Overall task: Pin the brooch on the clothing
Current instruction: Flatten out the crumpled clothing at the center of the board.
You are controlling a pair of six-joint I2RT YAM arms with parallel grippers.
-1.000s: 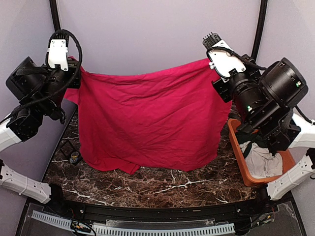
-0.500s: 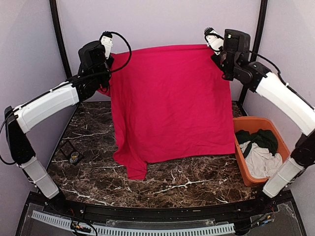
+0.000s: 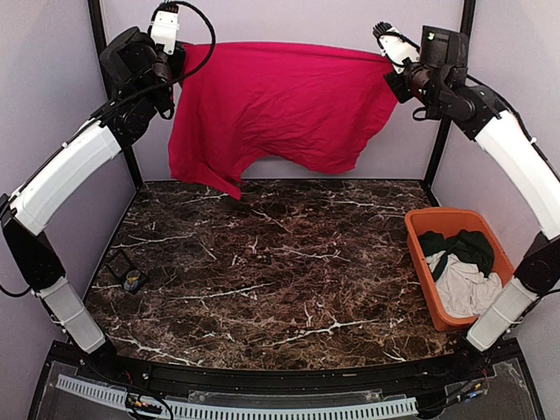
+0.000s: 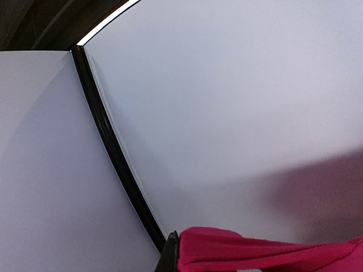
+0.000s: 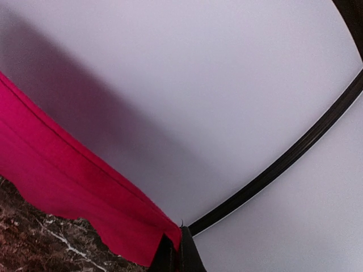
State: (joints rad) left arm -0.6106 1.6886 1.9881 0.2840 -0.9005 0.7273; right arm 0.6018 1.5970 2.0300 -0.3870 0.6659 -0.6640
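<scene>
Cropped to dark tips, the left fingers (image 4: 170, 256) and right fingers (image 5: 184, 258) clench the soft, creased red T-shirt (image 3: 280, 96) above the veined marble counter (image 3: 262, 280).

Robot lab booth, that was: plain pale walls (image 3: 289, 22), black frame poles (image 3: 94, 22), robot arms (image 3: 66, 171) flanking a marble-look table (image 3: 262, 289).

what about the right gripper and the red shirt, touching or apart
Touching. The right wrist view shows a corner of the red shirt pinched in the shut right gripper.
</scene>
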